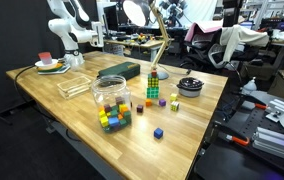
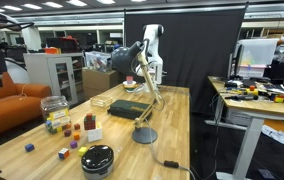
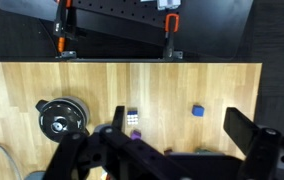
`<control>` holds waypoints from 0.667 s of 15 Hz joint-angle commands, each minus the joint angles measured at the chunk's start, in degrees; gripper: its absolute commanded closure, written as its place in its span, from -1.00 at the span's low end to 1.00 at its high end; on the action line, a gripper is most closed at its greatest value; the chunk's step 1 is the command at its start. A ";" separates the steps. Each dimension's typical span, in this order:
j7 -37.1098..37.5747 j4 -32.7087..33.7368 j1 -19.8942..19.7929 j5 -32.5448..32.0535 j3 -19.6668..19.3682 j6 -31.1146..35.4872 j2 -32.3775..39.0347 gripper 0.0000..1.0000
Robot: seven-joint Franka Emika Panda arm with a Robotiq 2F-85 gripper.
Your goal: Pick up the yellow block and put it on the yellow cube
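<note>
My gripper point(image 3: 182, 130) is open and empty, high above the wooden table point(image 3: 222, 90), with nothing between its fingers. The white arm stands at the far end of the table in both exterior views point(image 1: 67, 30) point(image 2: 153, 45). A small red piece point(image 1: 152, 76) tops a short stack of coloured cubes near the table's middle. A tiny yellow cube point(image 2: 71, 143) lies among the loose cubes. No yellow cube shows in the wrist view; my gripper body hides the near part of the table. More yellow blocks sit in the clear jar point(image 1: 110, 98).
Loose on the table are a blue cube point(image 3: 197, 111) point(image 1: 158, 132), a gridded puzzle cube point(image 3: 133, 118), a purple cube point(image 3: 135, 133) and a red cube point(image 1: 140, 107). A black round object point(image 3: 62, 115) point(image 1: 190, 85), a lamp point(image 2: 144, 135), a dark box point(image 1: 118, 70) and a light wooden crate also stand there.
</note>
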 commanded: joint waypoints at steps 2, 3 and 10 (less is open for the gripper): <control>2.33 -0.75 0.48 -1.55 0.99 1.53 0.52 -1.00; 2.57 -0.66 0.39 -1.73 1.16 1.60 0.48 -1.00; 2.15 -0.63 0.41 -1.67 1.13 3.69 0.48 -1.00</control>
